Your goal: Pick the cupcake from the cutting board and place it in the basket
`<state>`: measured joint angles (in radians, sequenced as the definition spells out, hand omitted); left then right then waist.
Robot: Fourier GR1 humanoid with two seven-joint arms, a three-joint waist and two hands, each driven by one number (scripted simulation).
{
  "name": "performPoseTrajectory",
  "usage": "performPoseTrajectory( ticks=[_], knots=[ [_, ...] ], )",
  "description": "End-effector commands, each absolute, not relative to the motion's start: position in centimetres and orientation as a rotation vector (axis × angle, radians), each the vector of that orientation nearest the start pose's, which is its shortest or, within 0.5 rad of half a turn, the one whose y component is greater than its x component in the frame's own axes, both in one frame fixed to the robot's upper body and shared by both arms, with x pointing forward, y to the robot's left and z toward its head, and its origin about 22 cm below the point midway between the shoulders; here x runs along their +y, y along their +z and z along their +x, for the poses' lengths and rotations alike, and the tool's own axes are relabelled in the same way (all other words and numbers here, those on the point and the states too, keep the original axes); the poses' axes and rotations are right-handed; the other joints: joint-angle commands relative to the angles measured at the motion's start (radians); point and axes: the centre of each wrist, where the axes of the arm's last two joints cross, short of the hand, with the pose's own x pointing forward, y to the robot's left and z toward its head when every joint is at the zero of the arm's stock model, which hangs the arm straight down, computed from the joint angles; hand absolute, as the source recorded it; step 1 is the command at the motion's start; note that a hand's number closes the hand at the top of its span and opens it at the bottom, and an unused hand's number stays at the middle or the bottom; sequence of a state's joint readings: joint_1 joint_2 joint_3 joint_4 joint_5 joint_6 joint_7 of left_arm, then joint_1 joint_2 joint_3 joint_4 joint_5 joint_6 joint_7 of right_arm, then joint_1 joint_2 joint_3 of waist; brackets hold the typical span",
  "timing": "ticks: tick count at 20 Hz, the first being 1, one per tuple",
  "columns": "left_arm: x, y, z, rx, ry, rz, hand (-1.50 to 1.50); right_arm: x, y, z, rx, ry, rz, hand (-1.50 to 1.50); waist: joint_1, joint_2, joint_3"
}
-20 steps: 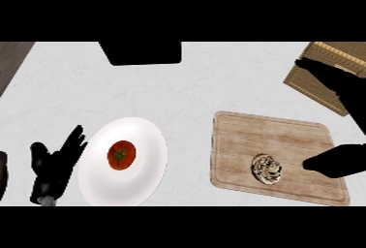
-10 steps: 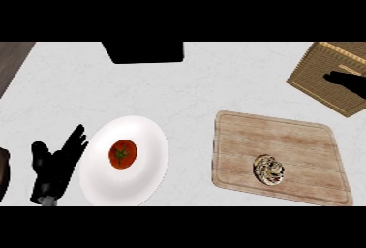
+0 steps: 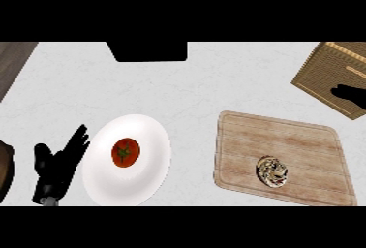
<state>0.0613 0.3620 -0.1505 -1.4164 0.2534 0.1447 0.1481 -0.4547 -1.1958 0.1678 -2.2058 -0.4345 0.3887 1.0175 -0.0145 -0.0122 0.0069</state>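
1. One cupcake (image 3: 272, 171), lying on the cutting board towards its near right part.
2. One cutting board (image 3: 286, 140), wooden, on the right half of the worktop (image 3: 178, 87).
3. One basket (image 3: 330, 72), woven, at the worktop's far right corner and cut off by the view's edge.
4. One plate (image 3: 146, 140), white, towards the worktop's near left.
5. One tomato (image 3: 125, 152), red, on the plate.
6. Two hands: the left hand (image 3: 57, 162) just left of the plate with its fingers straight, and the right hand (image 3: 352, 95) showing only in part at the right edge, over the basket.
7. One dark block (image 3: 147, 51) at the worktop's far edge.
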Motion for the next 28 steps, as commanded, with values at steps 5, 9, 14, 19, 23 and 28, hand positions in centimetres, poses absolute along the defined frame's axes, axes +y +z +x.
performPoseTrajectory(
  ticks=[5,9,14,19,23,28],
  knots=[
    [28.7,-5.6,20.2,-1.025,-0.034,0.15,0.0,-24.5,25.4,20.9,-1.037,1.185,-0.687,-1.5,0.019,0.015,-0.006],
    [28.6,-6.2,19.7,-1.01,-0.022,0.146,0.0,-24.0,23.7,20.4,-1.047,1.172,-0.685,-1.5,0.013,0.013,-0.007],
    [29.4,-5.0,21.0,-1.023,-0.022,0.147,0.0,-23.0,20.3,20.0,-0.964,1.219,-0.723,-1.5,0.015,0.014,-0.007],
    [28.5,-4.9,21.7,-1.018,-0.035,0.157,0.0,-23.5,16.9,21.5,-0.968,1.204,-0.696,-1.5,0.015,0.016,-0.006],
    [28.4,-6.1,19.2,-1.019,-0.045,0.16,0.0,-22.7,14.9,20.6,-0.986,1.208,-0.683,-1.5,0.017,0.013,-0.006],
    [29.4,-5.6,20.1,-1.025,-0.023,0.162,0.0,-23.2,14.3,21.0,-0.983,1.201,-0.717,-1.5,0.014,0.013,-0.007]
  ],
)
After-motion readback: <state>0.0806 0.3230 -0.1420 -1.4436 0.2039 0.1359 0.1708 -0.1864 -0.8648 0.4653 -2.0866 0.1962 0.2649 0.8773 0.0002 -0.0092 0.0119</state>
